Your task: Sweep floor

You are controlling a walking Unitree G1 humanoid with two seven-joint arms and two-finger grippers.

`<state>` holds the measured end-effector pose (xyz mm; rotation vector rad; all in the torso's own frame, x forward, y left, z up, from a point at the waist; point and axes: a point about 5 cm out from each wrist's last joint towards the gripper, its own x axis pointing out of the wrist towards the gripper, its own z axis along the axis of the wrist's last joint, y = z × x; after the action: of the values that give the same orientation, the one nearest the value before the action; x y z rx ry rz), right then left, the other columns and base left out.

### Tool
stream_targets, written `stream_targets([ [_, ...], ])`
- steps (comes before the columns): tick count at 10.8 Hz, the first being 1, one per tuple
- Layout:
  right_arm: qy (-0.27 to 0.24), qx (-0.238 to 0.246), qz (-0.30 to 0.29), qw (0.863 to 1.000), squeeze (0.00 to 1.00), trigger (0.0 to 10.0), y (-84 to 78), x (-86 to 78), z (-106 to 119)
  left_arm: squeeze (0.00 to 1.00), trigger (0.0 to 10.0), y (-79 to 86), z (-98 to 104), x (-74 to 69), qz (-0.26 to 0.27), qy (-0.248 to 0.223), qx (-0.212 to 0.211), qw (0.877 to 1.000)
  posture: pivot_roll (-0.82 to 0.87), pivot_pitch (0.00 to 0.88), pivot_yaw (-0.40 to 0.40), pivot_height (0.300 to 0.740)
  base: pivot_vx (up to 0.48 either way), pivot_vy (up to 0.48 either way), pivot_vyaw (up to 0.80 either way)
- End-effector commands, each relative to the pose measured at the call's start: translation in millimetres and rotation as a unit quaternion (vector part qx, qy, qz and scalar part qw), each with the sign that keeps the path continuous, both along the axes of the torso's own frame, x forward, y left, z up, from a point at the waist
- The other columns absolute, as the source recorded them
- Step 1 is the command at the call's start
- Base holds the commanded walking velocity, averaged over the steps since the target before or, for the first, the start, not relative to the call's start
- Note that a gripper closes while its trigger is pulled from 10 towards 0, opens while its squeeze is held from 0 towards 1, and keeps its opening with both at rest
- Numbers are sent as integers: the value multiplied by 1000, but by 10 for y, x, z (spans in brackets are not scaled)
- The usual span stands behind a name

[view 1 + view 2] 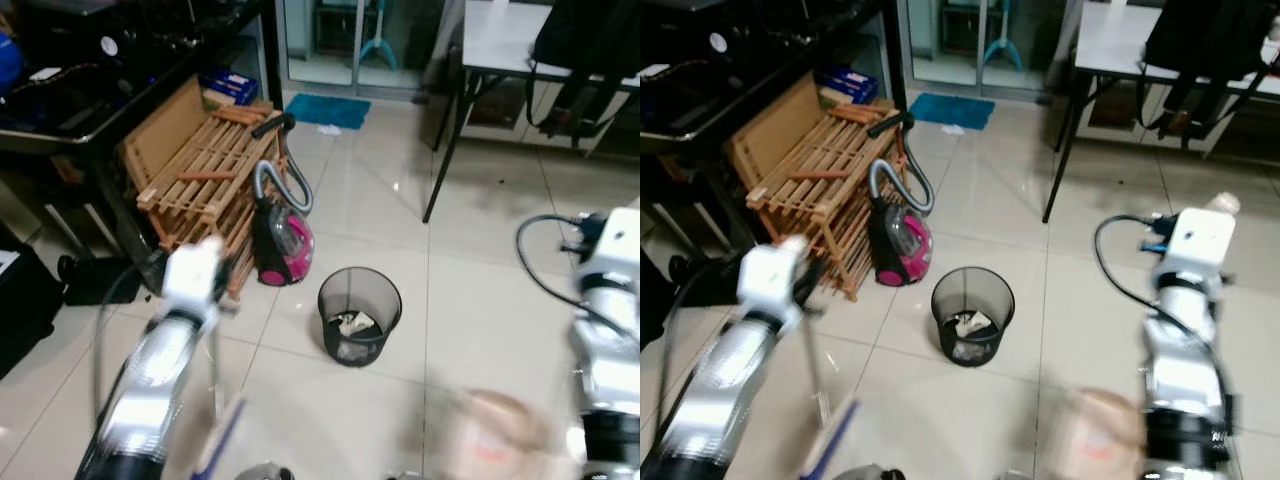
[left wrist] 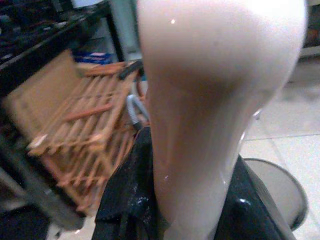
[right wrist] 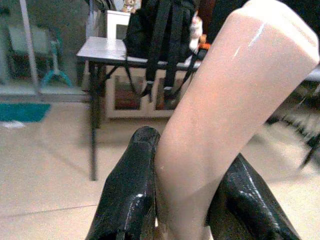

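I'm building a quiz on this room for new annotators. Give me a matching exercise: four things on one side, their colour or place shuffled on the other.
Things:
1. black mesh wastebasket
2. canister vacuum cleaner
3. black backpack
4. small floor mat

Descriptions:
A. magenta body with a grey hose, leaning by the wooden slatted frame
B. teal, lying near the glass door
C. on the tiled floor between the two arms, paper scraps inside
D. sitting on the white table

Pairs: 1-C, 2-A, 3-D, 4-B
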<state>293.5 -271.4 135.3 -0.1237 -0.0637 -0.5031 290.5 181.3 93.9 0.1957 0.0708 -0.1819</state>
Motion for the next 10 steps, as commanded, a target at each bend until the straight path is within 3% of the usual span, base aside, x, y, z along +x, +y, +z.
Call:
stream_targets([
  [1,-53,13,8,998,0,10000,81,19,128,0,10000,-21,132,99,-11,-16,10,1000,-31,49,86,740,0,262,0],
  [5,-40,15,12,999,0,10000,146,-67,-14,0,10000,-6,125,66,-20,-7,21,1000,-21,61,92,740,0,284,0],
  [10,-38,19,41,998,0,10000,273,-34,-32,0,10000,-13,131,84,-10,-6,17,1000,-30,54,76,740,0,365,0],
])
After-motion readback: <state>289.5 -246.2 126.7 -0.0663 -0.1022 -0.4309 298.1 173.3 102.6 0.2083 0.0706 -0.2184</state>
